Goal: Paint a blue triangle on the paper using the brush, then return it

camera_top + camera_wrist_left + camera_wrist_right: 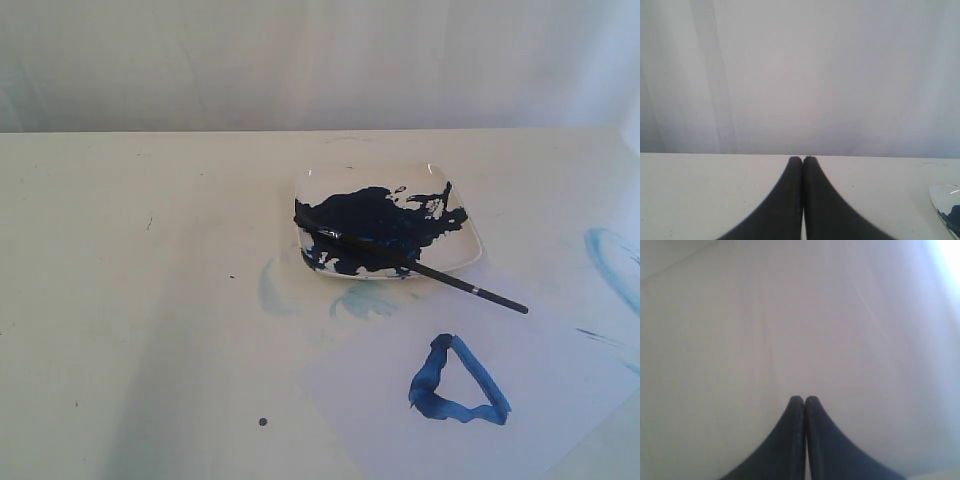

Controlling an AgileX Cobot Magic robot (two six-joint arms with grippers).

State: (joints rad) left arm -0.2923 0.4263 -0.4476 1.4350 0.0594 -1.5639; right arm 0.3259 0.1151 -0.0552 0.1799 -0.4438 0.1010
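A cream worktop (130, 300), marked with pale-blue smears (365, 300), is backed by a white curtain (320, 60). The blue triangle (460, 410) is seen on the paper (560, 370). The brush (420, 266) is laid across the paint-covered plate (470, 250). The left end effector (803, 160) and right end effector (805, 399) are pressed closed, empty.

On the table (150, 300), toward the back, the plate (370, 178), with the brush (412, 266) slantwise across it and out past its front right edge, and nearer, to the right, the paper (370, 390), bearing the triangle (426, 375).
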